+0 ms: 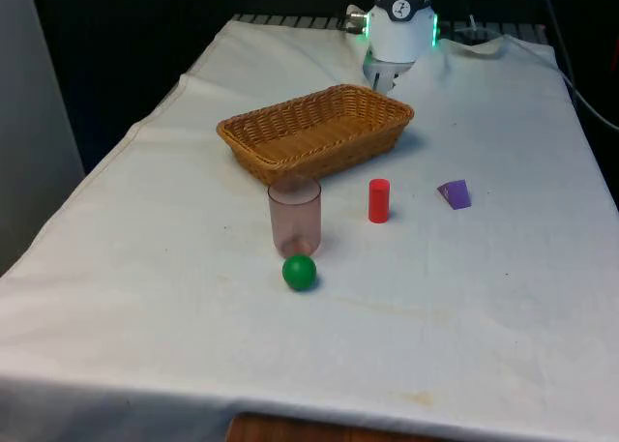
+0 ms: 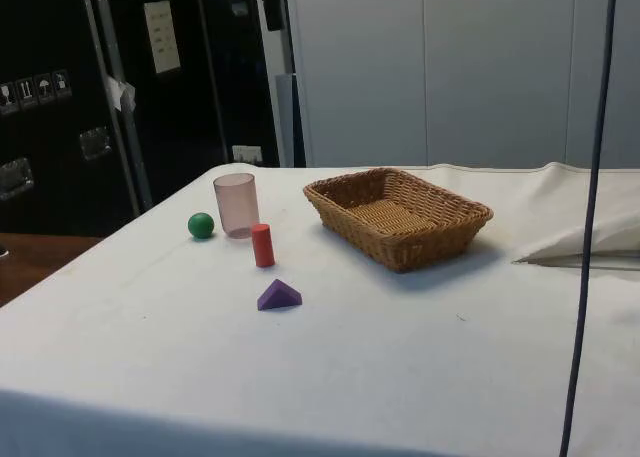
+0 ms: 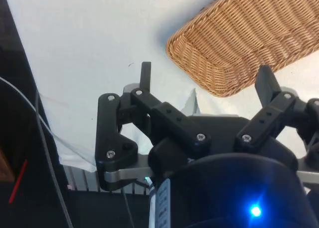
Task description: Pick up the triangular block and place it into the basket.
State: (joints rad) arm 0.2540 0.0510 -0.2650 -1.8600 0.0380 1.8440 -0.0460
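Black gripper (image 3: 204, 78) hangs above the white cloth with its two fingers (image 3: 145, 76) spread wide apart, and nothing is between them. In the front view only the arm's base shows at the far end of the table, just behind the far corner of the basket.

Nearest to the gripper is the wicker basket (image 1: 377, 125), a long shallow one of light brown weave; its corner lies just under and before the fingers, and I see nothing inside it (image 2: 440, 232).

Further from the gripper, past the basket, stands a small red cylinder (image 1: 378, 200), upright. Beside it, towards the front view's right, lies the triangular block (image 1: 455, 193). It is purple, small, with sloping faces that meet in a ridge on top, and it rests on the cloth (image 2: 279, 295), well apart from the gripper and apart from the basket.

On the other side of the red cylinder is a pink transparent cup (image 1: 295, 217), upright, and farthest from the gripper a green ball (image 1: 299, 272) lies just beside this cup.
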